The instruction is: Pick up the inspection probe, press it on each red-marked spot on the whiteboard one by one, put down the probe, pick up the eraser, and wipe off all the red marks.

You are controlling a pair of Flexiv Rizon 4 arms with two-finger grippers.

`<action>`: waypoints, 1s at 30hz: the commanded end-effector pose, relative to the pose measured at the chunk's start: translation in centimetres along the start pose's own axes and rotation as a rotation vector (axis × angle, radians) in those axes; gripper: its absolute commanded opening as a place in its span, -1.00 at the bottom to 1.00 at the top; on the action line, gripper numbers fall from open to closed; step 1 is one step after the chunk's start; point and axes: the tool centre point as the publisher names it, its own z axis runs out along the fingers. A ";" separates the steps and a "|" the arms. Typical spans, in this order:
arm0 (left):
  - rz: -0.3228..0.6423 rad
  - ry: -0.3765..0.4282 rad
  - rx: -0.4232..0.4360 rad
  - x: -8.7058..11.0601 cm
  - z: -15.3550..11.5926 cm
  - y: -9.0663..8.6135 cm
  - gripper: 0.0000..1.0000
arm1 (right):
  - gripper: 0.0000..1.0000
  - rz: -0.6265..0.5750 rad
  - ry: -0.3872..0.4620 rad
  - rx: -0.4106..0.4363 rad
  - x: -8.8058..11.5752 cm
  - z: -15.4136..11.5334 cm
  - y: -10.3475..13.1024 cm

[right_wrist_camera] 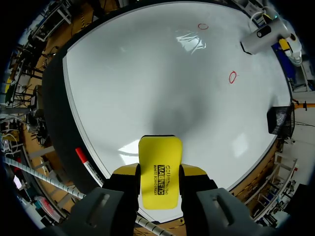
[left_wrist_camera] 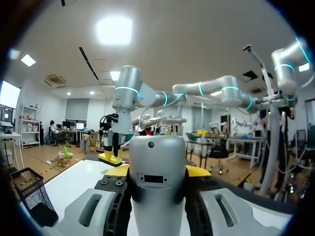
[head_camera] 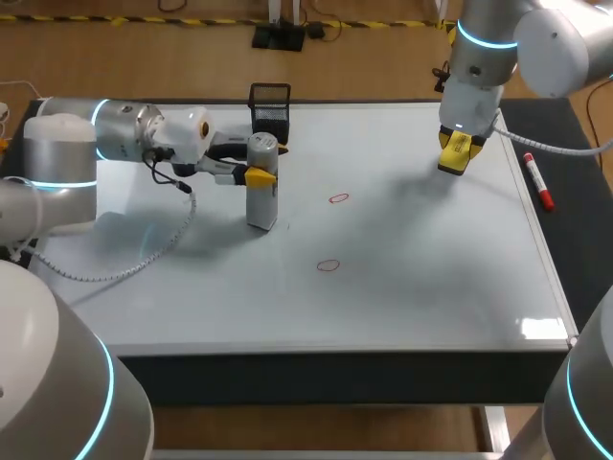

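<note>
Closest to the head camera: rounded grey links of left arm (head_camera: 57, 383) and right arm (head_camera: 584, 402), one at each near corner. Beyond them, whiteboard (head_camera: 431, 278), covering most of the table, flat, glare patch at its near right corner. Left arm in from the left side, forearm level over the board's far left part. Left gripper (head_camera: 259, 175) clamped on the probe (head_camera: 261, 203) near its upper end, one yellow tip on each side, confirmed in the left wrist view: left gripper (left_wrist_camera: 157, 171), probe (left_wrist_camera: 157, 191) filling the gap between the fingers. Probe upright, grey, cylindrical, lower end at the board surface; contact not resolvable. Position: left of both marks, apart from each. Right arm down from the far right corner. Right gripper (head_camera: 458, 153) closed on the yellow eraser (head_camera: 461, 146), held above the board's far right area, shadow beneath; right wrist view shows the fingers pinching the eraser (right_wrist_camera: 160, 157) from both sides. Black mesh basket (head_camera: 270, 107) at the far edge, behind the probe. Red marker (head_camera: 536, 179) lying off the board, just beside its right edge. Farther red mark (head_camera: 338, 198) and nearer red mark (head_camera: 329, 265), small ovals, mid-board, both intact.
</note>
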 end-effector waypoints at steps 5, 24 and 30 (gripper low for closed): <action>-0.001 0.001 0.000 0.0 0.0 0.0 -1.00 | -1.00 -0.002 0.004 0.002 0.0 -0.1 0.0; -0.013 -0.006 0.000 0.3 -0.2 0.5 -1.00 | -1.00 -0.002 0.004 0.002 0.0 -0.1 0.0; -0.017 -0.007 -0.007 0.5 -0.2 0.5 -1.00 | -1.00 -0.002 0.004 0.002 0.0 -0.1 0.0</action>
